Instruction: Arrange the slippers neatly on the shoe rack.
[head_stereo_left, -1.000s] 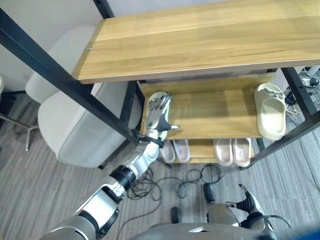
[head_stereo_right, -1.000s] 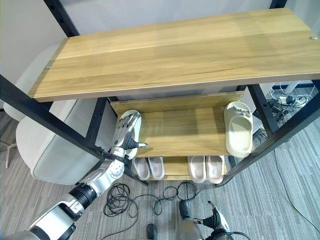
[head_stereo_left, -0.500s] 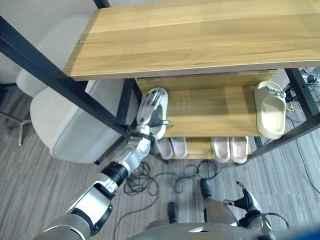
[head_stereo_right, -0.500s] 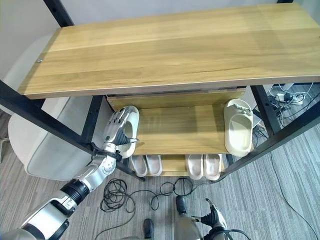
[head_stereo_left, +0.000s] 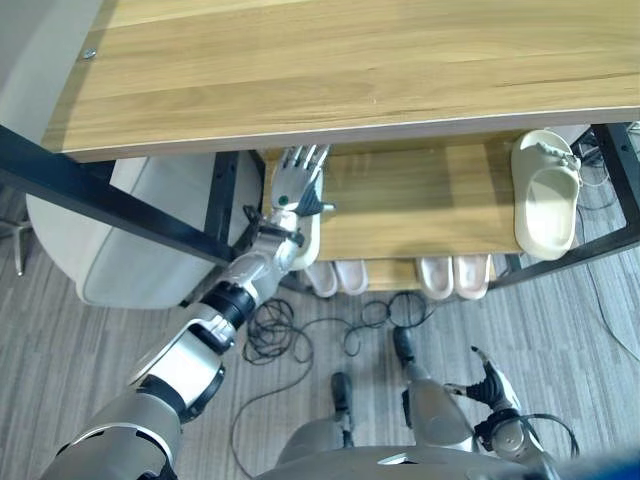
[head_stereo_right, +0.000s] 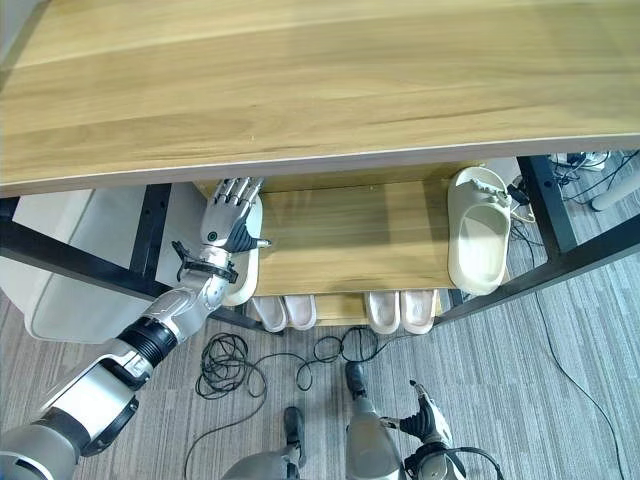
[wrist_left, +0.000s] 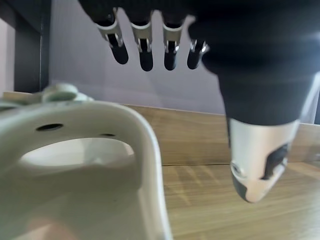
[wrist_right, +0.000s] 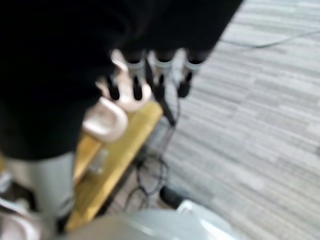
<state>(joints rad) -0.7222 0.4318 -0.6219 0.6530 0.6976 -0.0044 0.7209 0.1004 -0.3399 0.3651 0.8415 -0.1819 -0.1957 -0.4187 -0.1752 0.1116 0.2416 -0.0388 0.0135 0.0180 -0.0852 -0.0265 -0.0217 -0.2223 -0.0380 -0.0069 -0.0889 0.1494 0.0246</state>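
- Left hand (head_stereo_right: 228, 222) seen at left end of middle shelf (head_stereo_right: 350, 245), fingers straight and spread, laid on/over a cream slipper (head_stereo_right: 243, 270); nothing gripped.
- Its mate, second slipper (head_stereo_right: 478, 240), lies at far right end of same shelf, well apart.
- Two more pairs (head_stereo_right: 345, 310) noted on bottom shelf.
- Right hand (wrist_right: 150, 75) hangs low nr floor, fingers relaxed, idle.
- Step judged: left slipper being positioned. Next move judged to call for pairing the two side by side, toes aligned.
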